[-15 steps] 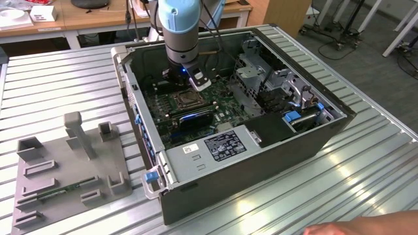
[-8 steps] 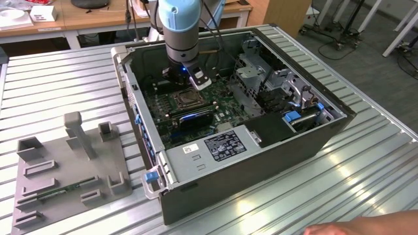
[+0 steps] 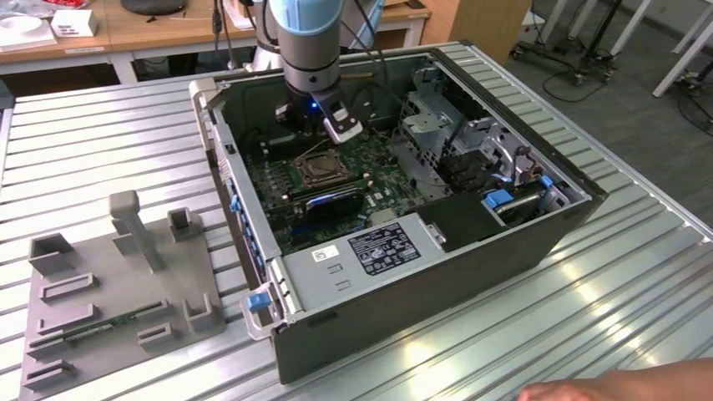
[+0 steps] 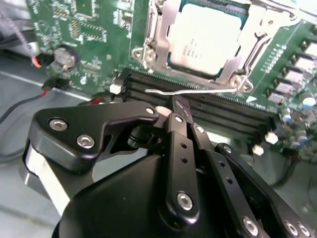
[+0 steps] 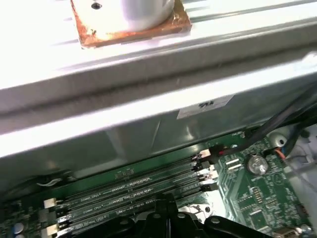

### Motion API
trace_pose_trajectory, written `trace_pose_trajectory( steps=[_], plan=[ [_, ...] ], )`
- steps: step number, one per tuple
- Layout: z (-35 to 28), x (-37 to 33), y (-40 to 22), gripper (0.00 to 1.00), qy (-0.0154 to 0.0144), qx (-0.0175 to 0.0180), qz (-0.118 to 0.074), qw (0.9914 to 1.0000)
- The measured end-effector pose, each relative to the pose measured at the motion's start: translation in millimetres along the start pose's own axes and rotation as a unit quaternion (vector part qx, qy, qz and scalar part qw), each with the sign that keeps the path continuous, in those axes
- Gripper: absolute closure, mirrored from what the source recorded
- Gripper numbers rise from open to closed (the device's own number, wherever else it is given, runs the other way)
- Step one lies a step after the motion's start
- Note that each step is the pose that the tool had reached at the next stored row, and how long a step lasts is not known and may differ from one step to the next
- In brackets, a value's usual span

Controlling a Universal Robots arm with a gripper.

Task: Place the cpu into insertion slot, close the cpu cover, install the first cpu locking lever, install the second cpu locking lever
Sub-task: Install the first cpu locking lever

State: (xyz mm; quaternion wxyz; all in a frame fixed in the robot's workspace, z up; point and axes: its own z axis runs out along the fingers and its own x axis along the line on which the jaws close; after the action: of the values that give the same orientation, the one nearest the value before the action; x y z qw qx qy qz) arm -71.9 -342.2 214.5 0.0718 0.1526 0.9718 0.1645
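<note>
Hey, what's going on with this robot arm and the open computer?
The arm is reaching into an open computer case lying on a metal table. Its pincer is down beside the insertion slot, with its fingertips right at a thin wire locking lever along the slot's edge. The cpu already sits in the slot with the cpu cover framing it. A person's hand rests at the table's near edge.

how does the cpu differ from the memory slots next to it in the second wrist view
The cpu is a flat pale silver square; the memory slots are long, narrow and black. The cpu sits alone, framed by the silver cover; the slots run as several parallel strips beside it, nearer the pincer. A thin wire lever lies over the slots, not over the cpu. Both sit on the green board.
</note>
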Motion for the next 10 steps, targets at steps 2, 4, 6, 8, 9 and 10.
trace_pose_trajectory(
  steps=[2, 4, 6, 8, 9, 10],
  plan=[
    [-5.9, -0.6, 2.2, 0.89, 0.0, 0.0, 0.0, 1.0],
    [-10.5, -1.0, 3.7, 0.89, 0.0, 0.0003, 0.0, 1.0],
    [-11.7, -0.4, 4.0, 0.89, 0.0002, -0.0007, 0.0, 1.0],
    [-12.1, 1.2, 3.6, 0.89, 0.0002, -0.0018, 0.0, 1.0],
    [-12.3, 1.9, 3.3, 0.89, 0.0, -0.002, 0.0, 1.0],
    [-12.5, 2.8, 3.0, 0.89, -0.0002, -0.0022, 0.0, 1.0]
  ],
)
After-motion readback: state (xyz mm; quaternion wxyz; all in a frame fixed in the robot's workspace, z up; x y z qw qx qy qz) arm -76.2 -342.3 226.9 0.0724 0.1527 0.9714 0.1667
